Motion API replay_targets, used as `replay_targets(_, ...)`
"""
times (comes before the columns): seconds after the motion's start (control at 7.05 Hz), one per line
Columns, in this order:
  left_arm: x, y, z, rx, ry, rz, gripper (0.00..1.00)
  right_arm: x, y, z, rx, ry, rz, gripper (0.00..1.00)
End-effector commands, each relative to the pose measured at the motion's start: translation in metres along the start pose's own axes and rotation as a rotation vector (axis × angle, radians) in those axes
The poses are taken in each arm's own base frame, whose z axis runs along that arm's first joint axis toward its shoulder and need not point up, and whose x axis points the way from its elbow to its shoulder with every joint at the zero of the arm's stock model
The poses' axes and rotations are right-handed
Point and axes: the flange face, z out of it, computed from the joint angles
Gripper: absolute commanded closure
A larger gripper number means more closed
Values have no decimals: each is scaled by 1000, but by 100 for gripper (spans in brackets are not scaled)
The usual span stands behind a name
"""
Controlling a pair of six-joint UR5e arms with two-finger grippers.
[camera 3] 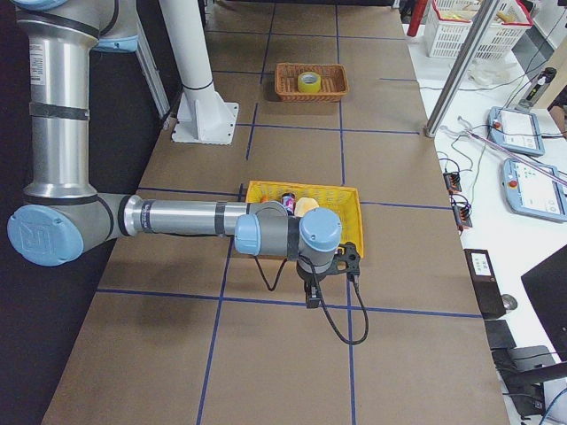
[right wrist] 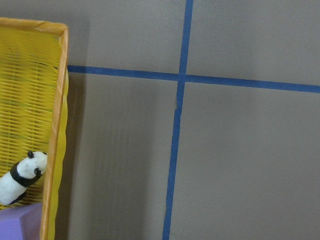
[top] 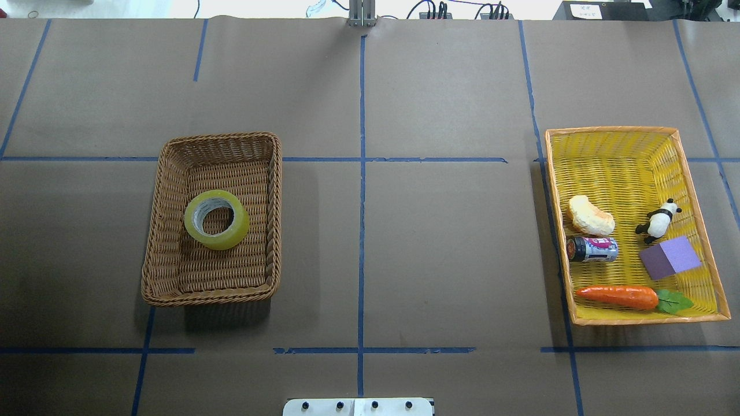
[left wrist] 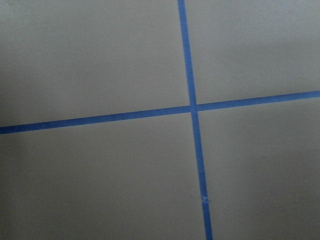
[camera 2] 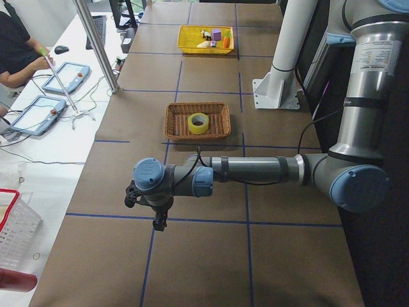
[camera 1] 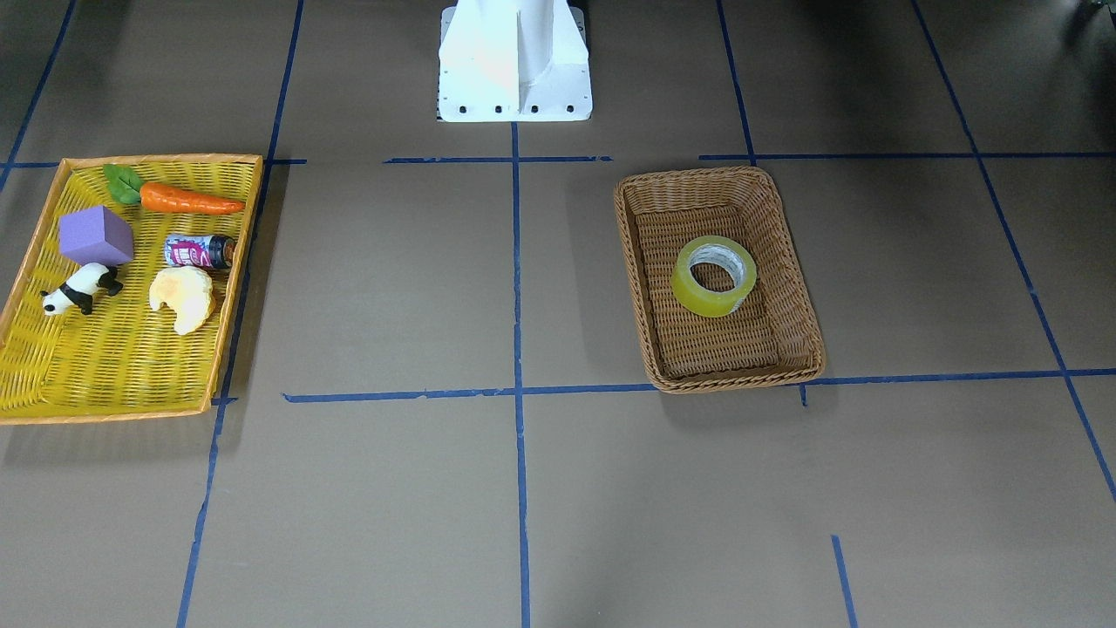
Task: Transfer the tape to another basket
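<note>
The tape (top: 217, 219), a yellow-green roll with a grey-white core, lies flat in the middle of the brown wicker basket (top: 211, 297) on the table's left half. Both show in the front view too, the tape (camera 1: 713, 276) inside the basket (camera 1: 724, 381). No gripper shows in the overhead, front or wrist views. In the exterior left view my left gripper (camera 2: 156, 220) hangs above bare table, well short of the basket (camera 2: 172, 121). In the exterior right view my right gripper (camera 3: 312, 297) hangs just beside the yellow tray (camera 3: 266, 190). Both grippers are open.
The flat yellow tray with orange rim (top: 636, 319) on the right half holds a carrot (top: 618, 296), a purple block (top: 670, 257), a small can (top: 592, 249), a panda figure (top: 658, 221) and a bread piece (top: 589, 215). The robot's white base (camera 1: 514, 61) stands at the table's middle edge.
</note>
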Motion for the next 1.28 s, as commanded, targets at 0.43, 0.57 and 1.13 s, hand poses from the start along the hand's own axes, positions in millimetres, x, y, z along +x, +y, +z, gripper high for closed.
replay_targets(0.43,4,6,-11,1,-3,-22,0,-3,-1,-4,9,0,-6,0)
replay_targets(0.57,7,22,-8,-3,-4,-29,0,-2,-1,-3,7,0,-4,0)
replay_targets(1.13,16,31,-12,-2,-20,-43,0,-3,-4,-5,10,2,-9,0)
